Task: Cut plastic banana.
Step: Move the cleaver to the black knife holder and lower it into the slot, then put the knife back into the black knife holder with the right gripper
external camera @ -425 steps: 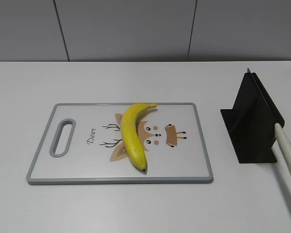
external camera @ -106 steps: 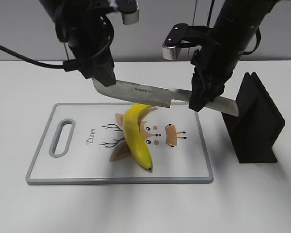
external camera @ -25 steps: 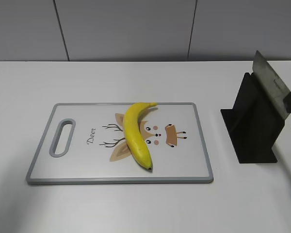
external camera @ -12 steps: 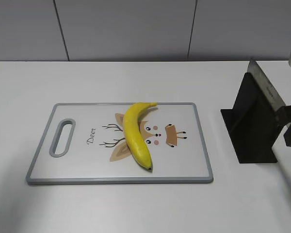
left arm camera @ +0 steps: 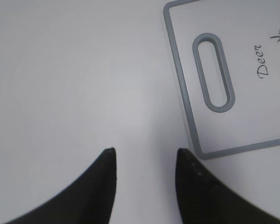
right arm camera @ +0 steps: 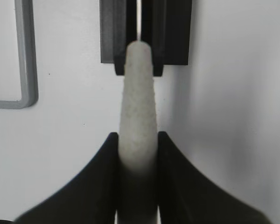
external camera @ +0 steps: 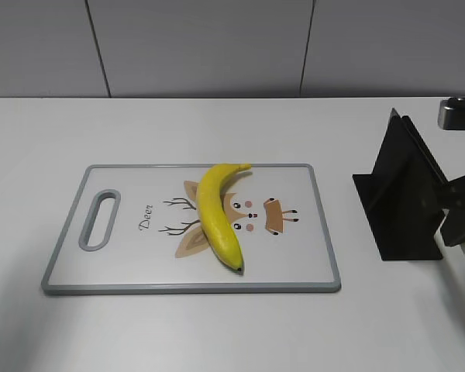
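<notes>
The plastic banana (external camera: 217, 217), yellow and in one piece, lies across the middle of the cutting board (external camera: 325, 232). In the right wrist view my right gripper (right arm camera: 137, 135) is shut on the off-white knife handle (right arm camera: 139, 88). The knife's blade is hidden in the slot of the black knife block (right arm camera: 172, 28). In the exterior view the right gripper (external camera: 461, 213) shows at the right edge beside the block (external camera: 403, 201). My left gripper (left arm camera: 144, 151) is open and empty over bare table, left of the board's handle end (left arm camera: 214, 70).
The cutting board has a grey rim, a handle slot (external camera: 99, 220) at its left end and a deer drawing under the banana. White table lies all round it, with a grey wall behind.
The right gripper has lowered the knife; the blade that stood above the block a second ago is now down in its slot. Banana and board have not moved.
</notes>
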Robot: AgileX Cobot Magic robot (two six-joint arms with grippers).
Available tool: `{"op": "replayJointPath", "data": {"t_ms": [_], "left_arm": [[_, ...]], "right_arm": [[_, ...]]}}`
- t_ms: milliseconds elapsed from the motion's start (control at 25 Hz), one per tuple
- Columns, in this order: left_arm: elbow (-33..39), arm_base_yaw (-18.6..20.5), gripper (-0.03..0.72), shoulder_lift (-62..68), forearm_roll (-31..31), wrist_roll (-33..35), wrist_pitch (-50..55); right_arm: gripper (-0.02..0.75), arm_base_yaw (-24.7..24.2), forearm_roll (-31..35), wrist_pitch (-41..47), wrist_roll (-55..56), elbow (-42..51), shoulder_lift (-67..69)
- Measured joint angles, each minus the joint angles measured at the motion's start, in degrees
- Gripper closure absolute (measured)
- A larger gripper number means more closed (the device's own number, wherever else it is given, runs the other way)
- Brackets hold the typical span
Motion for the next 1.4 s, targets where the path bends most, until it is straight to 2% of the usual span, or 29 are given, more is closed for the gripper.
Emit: {"op": "replayJointPath", "data": {"t_ms": [1400], "left_arm": [[0.00, 0.00, 0.273, 0.00, 0.01, 0.00, -0.05]], "right_arm": [[0.558, 0.00, -0.05, -0.24, 0.00, 0.00, -0.34]]}}
